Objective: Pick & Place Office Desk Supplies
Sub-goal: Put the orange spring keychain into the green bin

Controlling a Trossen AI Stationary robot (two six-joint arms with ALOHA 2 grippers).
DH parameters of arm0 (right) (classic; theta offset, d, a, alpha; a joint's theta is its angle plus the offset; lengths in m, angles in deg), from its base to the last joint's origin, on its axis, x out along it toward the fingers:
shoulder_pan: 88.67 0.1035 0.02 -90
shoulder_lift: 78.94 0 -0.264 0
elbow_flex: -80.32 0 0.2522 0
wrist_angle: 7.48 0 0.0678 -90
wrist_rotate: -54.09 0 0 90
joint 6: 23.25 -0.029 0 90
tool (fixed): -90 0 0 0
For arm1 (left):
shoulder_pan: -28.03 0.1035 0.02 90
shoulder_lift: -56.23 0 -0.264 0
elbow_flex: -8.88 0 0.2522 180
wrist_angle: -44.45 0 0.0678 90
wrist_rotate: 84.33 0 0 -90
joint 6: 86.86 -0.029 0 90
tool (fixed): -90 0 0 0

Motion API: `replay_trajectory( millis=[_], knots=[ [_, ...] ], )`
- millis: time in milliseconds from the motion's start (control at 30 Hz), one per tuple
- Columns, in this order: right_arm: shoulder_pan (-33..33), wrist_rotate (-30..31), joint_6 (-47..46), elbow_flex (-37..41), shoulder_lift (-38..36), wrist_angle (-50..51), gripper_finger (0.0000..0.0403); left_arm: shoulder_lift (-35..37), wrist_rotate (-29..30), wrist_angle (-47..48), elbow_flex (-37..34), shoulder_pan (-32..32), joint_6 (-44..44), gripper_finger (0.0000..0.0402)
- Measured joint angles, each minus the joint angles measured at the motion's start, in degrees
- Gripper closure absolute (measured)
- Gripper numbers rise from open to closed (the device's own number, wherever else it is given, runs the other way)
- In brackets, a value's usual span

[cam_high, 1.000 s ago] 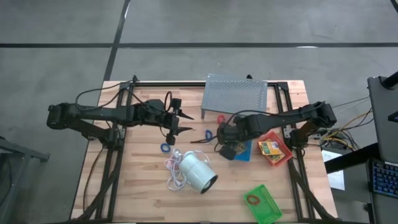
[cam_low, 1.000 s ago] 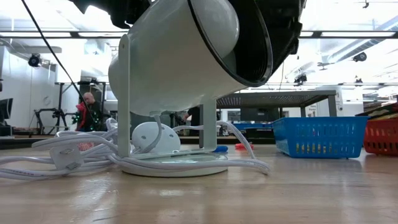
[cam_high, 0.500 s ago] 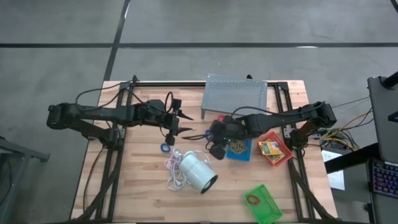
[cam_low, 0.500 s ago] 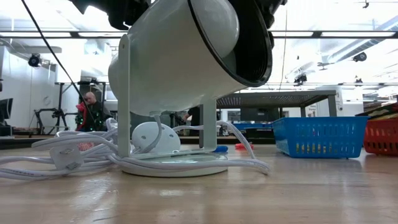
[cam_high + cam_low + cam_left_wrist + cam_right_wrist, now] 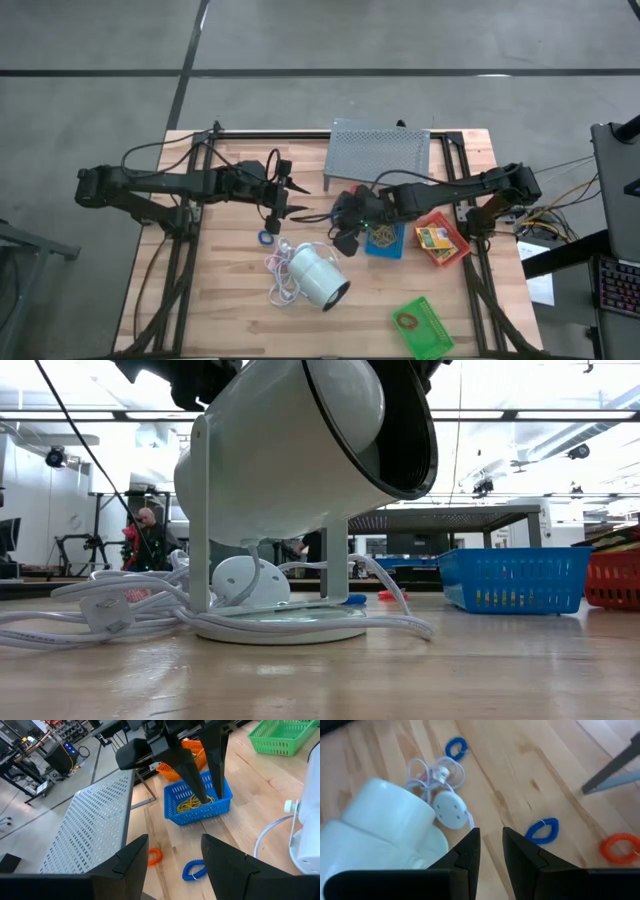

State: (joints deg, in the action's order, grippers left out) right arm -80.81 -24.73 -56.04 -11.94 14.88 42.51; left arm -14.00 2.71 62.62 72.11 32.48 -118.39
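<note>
1. Two blue loops and one red loop lie loose on the wood, and the one the next move most likely turns on is the blue loop just ahead of the right gripper, a little to one side of the line between its fingers.
2. That loop is an oval; in the right wrist view its long axis runs roughly across the fingers' reach, so the fingers would need a large turn to straddle its short width.
3. The right gripper's fingers stand narrow, a slim gap between them and nothing in it; it hovers at the table's middle, between the blue tray and the white lamp.
4. The red loop lies just beyond the blue one, nearer the grey perforated stand.
5. The second blue loop lies beside the lamp's cord, nearer the left gripper, whose fingers are part open and empty above the table's left half.
6. The blue tray holds tan rubber bands.
7. The red tray holds a yellow-orange printed box.
8. The green tray, at the near edge well apart from both arms, holds a small dark loop whose colour I cannot tell.
</note>
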Motion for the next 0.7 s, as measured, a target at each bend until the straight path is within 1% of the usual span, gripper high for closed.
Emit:
replay_trajectory(
  millis=[67, 133, 300, 367, 533, 700],
  knots=[
    [0.0, 0.5, 0.2, 0.2, 0.0, 1.4, 0.0321, 0.0, 0.0, 0.4, 0.0, 0.0, 0.0, 0.0217],
    [0.0, 3.1, 0.4, 0.8, 0.0, 1.2, 0.0321, 0.0, 0.0, 0.7, 0.0, 0.0, 0.0, 0.0217],
    [-0.1, 14.3, 0.5, 3.0, 0.0, 1.6, 0.0321, 0.0, 0.0, 0.8, 0.0, 0.0, 0.0, 0.0217],
    [-0.1, 16.7, 0.5, 3.6, 0.0, 3.8, 0.0321, 0.0, 0.0, 1.3, 0.0, 0.0, 0.0, 0.0217],
    [0.0, 17.5, 0.0, 5.2, 0.0, 11.4, 0.0321, 0.0, 0.0, 3.3, 0.0, 0.0, 0.5, 0.0217],
    [0.0, 17.5, -0.1, 8.7, 0.0, 11.8, 0.0321, 0.0, 0.0, 6.2, 0.0, 0.0, 1.8, 0.0217]
  ],
)
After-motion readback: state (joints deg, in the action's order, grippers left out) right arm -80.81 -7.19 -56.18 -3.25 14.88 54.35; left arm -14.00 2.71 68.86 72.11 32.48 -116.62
